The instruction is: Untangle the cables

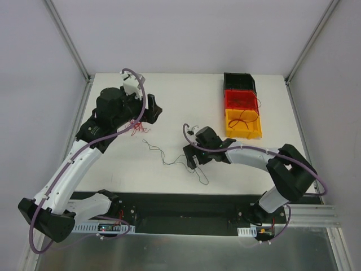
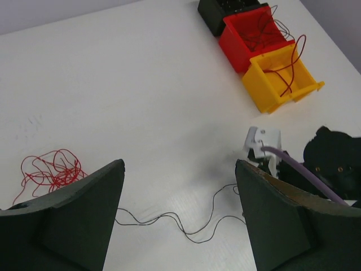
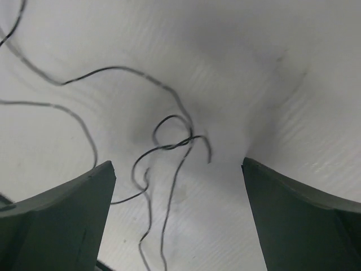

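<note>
A small red cable tangle (image 1: 135, 127) lies on the white table just below my left gripper (image 1: 151, 111); in the left wrist view the red tangle (image 2: 51, 170) sits left of the open, empty gripper (image 2: 177, 226). Thin black cables (image 1: 169, 158) trail across the table's middle and run between the right fingers. My right gripper (image 1: 192, 160) hovers low over their right end, open and empty (image 3: 177, 226). Between its fingers the black strands cross in a small twisted loop (image 3: 176, 141).
Three bins stand in a row at the back right: black (image 1: 239, 82), red (image 1: 241, 100) and yellow (image 1: 242, 125), the red and yellow ones holding red wires. The same bins show in the left wrist view (image 2: 276, 76). The right arm's wrist (image 2: 333, 164) is close by.
</note>
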### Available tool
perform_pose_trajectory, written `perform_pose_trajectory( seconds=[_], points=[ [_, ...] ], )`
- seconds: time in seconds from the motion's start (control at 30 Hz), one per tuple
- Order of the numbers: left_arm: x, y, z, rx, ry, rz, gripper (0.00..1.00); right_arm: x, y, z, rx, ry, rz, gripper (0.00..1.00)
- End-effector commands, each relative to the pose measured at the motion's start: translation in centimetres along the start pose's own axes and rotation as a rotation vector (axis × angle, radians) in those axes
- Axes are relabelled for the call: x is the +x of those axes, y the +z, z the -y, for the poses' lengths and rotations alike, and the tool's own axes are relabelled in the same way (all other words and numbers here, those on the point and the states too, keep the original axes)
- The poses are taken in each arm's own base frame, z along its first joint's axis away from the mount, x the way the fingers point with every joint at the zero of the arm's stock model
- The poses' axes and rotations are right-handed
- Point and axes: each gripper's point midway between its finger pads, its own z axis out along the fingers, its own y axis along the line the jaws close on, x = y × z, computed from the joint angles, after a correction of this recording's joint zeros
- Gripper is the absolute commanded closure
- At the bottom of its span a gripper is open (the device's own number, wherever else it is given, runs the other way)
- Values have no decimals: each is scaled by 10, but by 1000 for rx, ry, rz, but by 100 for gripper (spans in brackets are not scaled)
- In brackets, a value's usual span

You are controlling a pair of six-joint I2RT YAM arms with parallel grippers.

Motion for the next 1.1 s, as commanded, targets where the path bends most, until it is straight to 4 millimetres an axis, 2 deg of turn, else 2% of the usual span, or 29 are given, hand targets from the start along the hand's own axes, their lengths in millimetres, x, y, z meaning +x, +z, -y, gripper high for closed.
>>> perform_pose_trajectory(
  seconds=[0.0,0.23,0.33,0.57,0.67,0.77,0.9,1.07],
  points=[
    [-23,-7,-2,-17,12,109,21,-24,-17,-33,-106,-123,203,4],
    [-18,-2,7,37,0,89,21,-20,-10,-64,-178,-159,232,4],
    [-15,1,0,5,8,88,20,-21,-1,-71,-174,-168,220,4],
    [-15,2,0,6,9,87,20,-18,12,-58,23,-234,180,1],
    [-16,2,-1,-2,10,86,19,-13,11,-53,115,-275,177,12],
    [-17,-1,3,20,9,95,19,-14,11,-42,179,-279,193,13],
    [-15,2,-5,-20,16,91,18,-20,9,-42,183,-290,199,1],
    [-13,5,-2,-1,11,80,18,-12,16,-39,132,-254,186,2]
  ],
)
